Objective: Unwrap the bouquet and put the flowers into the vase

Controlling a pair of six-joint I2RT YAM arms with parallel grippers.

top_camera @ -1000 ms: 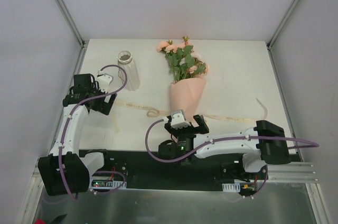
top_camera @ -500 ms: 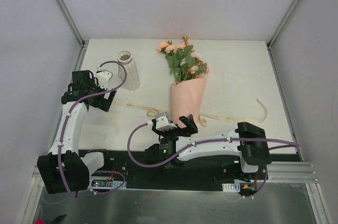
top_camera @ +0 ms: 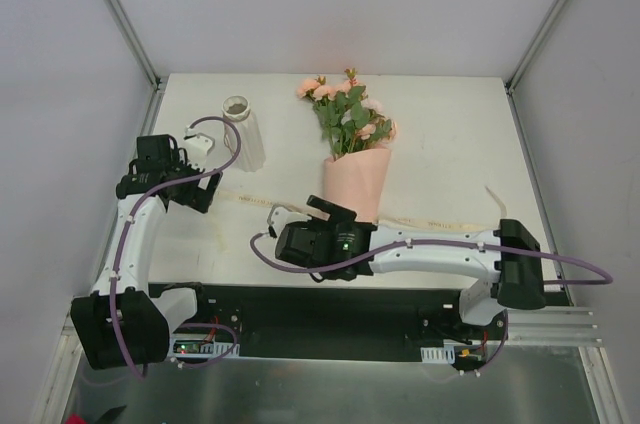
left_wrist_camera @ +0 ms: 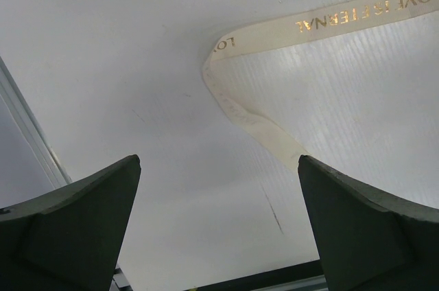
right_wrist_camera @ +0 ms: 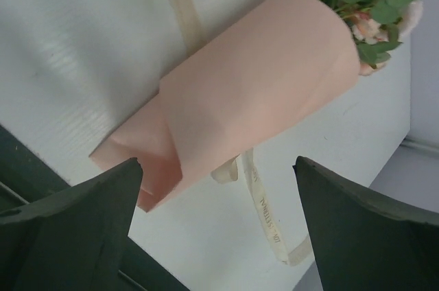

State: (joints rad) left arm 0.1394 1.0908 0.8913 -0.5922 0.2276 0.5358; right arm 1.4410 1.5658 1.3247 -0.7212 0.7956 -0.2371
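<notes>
We see the bouquet point(top_camera: 355, 159) wrapped in pink paper, lying mid-surface point(top_camera: 450, 134) with its blooms toward the far edge and a cream ribbon point(top_camera: 440, 225) running under it. The vase point(top_camera: 243, 134) stands to its left. Our right end effector point(right_wrist_camera: 214, 167) hovers over the wrapped base, fingers apart. The left end effector point(left_wrist_camera: 217, 160), equally spread, hangs above the ribbon's end.

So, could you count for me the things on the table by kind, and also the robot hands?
Wrapped bouquet: 1
White vase: 1
Cream ribbon: 1
Robot hands: 2 (left hand, right hand, both open)
Total: 5
</notes>
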